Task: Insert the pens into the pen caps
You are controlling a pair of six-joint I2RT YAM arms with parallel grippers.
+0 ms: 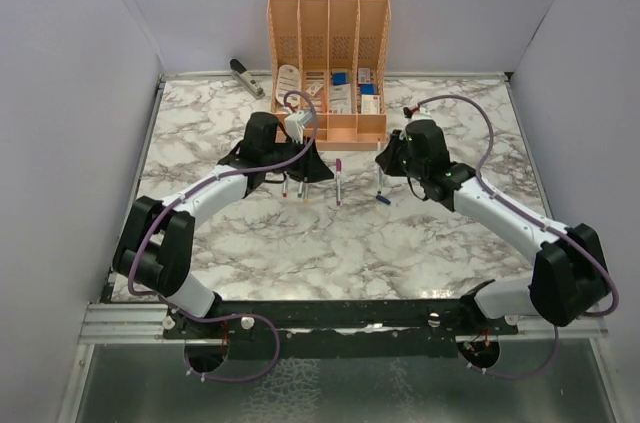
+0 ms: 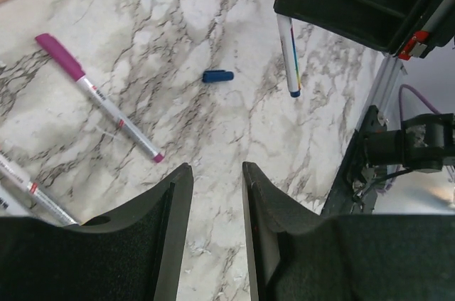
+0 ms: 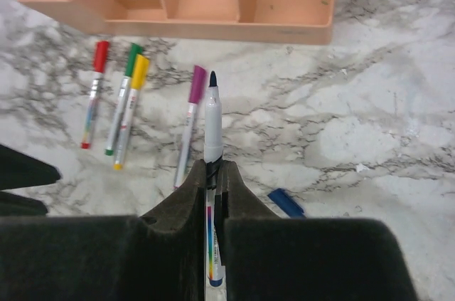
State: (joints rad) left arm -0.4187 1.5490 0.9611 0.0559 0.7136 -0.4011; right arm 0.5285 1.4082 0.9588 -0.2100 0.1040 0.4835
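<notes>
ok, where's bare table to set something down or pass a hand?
Free: near half of the table, up to the front rail; also the far-left corner beside the stapler. Crowded: the strip before the organizer, with capped pens, blue cap, left gripper, right gripper holding the uncapped pen.

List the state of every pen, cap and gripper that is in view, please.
blue pen: uncapped, held with its tip pointing forward.
blue cap: off its pen, lying loose.
purple pen: capped, lying flat.
red pen: capped, lying flat.
green pen: capped, lying flat.
yellow pen: capped, lying flat.
right gripper: jaws shut on the blue pen.
left gripper: jaws open, nothing between them.
</notes>
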